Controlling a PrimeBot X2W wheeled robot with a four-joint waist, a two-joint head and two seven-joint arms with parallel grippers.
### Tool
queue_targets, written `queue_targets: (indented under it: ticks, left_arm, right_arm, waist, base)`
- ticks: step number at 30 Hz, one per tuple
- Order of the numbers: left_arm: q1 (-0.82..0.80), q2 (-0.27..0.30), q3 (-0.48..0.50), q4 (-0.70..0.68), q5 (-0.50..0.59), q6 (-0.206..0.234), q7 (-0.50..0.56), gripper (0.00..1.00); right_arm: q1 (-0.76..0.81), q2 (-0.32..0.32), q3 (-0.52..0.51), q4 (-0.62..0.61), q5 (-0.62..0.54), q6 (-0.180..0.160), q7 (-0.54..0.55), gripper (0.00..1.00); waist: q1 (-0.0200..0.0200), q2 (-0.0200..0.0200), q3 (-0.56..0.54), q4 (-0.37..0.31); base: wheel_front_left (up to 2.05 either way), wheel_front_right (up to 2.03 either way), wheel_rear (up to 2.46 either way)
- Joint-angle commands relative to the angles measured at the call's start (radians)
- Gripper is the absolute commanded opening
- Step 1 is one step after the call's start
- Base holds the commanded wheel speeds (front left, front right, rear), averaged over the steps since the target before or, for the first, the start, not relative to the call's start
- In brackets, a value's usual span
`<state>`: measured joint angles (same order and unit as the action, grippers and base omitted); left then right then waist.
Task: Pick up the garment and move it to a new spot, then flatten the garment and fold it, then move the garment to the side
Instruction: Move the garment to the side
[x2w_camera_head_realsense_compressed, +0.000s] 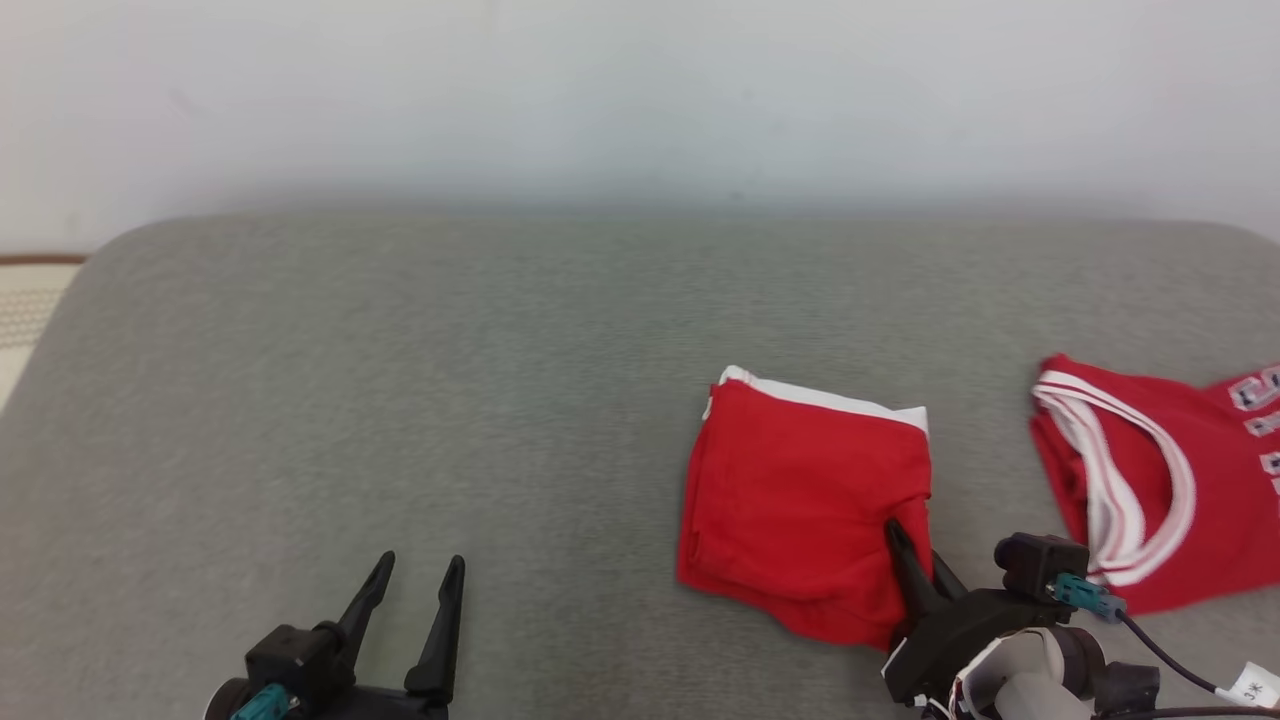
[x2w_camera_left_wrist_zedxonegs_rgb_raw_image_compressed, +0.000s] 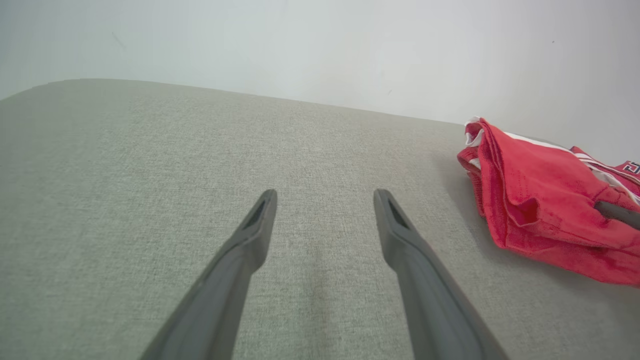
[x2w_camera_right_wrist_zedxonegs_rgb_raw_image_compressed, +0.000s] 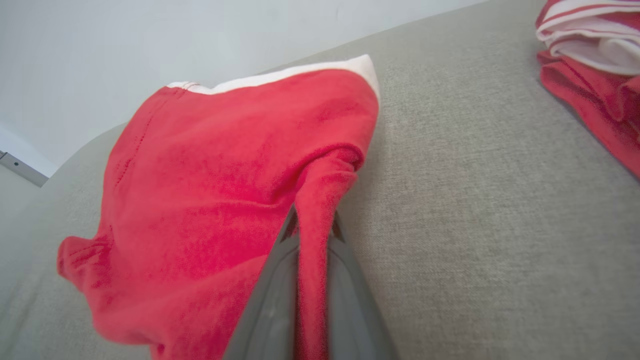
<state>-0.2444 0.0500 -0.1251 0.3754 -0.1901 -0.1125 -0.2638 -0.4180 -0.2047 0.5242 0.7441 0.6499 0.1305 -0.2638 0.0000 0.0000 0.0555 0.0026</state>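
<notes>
The grey cushion (x2w_camera_head_realsense_compressed: 400, 400) takes up nearly all the space in front of the robot, a broad, flat, slightly grippy woven surface. The garment (x2w_camera_head_realsense_compressed: 800, 500) lies on it right of the cushion's middle and towards its near edge. I would judge it light, limp and without any stiffness of its own: lifted by one point, it will sag and the stacked layers will probably slide apart, though the nap of the cushion should keep it from skidding freely if it is dragged. The safest hold looks to be a corner or edge where all the layers can be caught together, and better still two corners at once. It is bright red, folded into a rough square several layers thick. A white band runs along the side nearest the cushion's far edge, and the loose, uneven edges are turned towards the cushion's left and near sides. A red jersey (x2w_camera_head_realsense_compressed: 1150, 480) with white striped trim lies spread at the cushion's right edge, apart from the folded piece. The right gripper (x2w_camera_head_realsense_compressed: 912, 550) comes in over the cushion's near edge with its fingers pressed together on a raised ridge of red cloth at the garment's near right corner, which puckers up between them. The left gripper (x2w_camera_head_realsense_compressed: 422, 560) sits by the cushion's near edge, left of its middle, fingers spread wide over bare fabric and touching nothing.
</notes>
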Motion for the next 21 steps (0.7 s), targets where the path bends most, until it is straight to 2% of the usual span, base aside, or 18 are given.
queue_targets:
  ticks: [1, 14, 21]
  left_arm:
    - [0.008, 0.001, 0.006, -0.005, 0.009, 0.002, 0.000, 1.00]
    - [-0.018, 0.001, 0.020, -0.005, 0.033, -0.001, 0.000, 1.00]
    - [-0.042, 0.002, 0.005, -0.012, 0.035, 0.001, 0.000, 1.00]
  right_arm:
    - [0.009, 0.002, 0.002, -0.004, -0.006, 0.000, 0.000, 0.00]
    - [0.036, 0.008, 0.054, -0.030, 0.012, 0.000, 0.000, 0.00]
    - [0.004, -0.006, 0.103, -0.038, -0.002, 0.000, 0.000, 0.00]
  waist:
    - [0.0000, 0.0000, -0.019, -0.103]
    - [0.0000, 0.0000, 0.004, -0.337]
    - [0.0000, 0.0000, 0.035, -0.367]
  base:
    - [0.00, 0.00, 0.00]
    - [0.00, 0.00, 0.00]
    - [0.00, 0.00, 0.00]
